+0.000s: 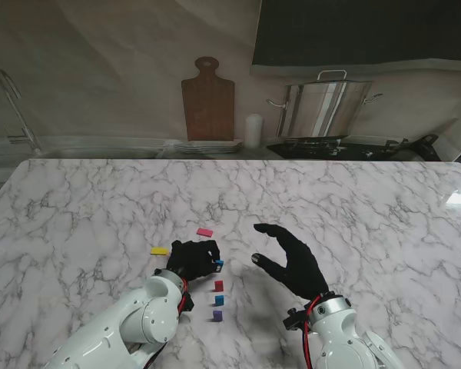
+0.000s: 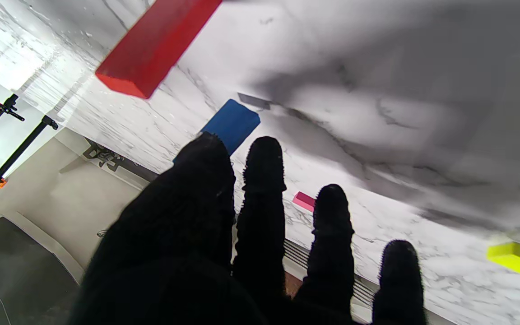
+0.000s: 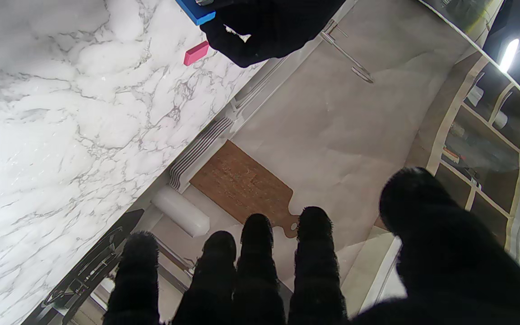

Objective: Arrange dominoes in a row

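On the glossy, grey-veined marble desk [image 1: 353, 200], a flat yellow domino [image 1: 159, 250] lies farthest left. Just right of it, the black fabric-gloved left robot hand [image 1: 194, 260] pinches a blue domino [image 1: 219, 264] at its fingertips. A pink domino [image 1: 205, 232] lies flat farther from me. Nearer me, red [image 1: 219, 285], blue [image 1: 219, 300] and purple [image 1: 217, 315] blocks stand in a short line. To the right, the right robot hand [image 1: 292, 260] hovers released, fingers spread, holding nothing.

No writing, label, brand or number can be read anywhere here, not on the dominoes [image 1: 218, 285] or the worktop [image 1: 353, 200].
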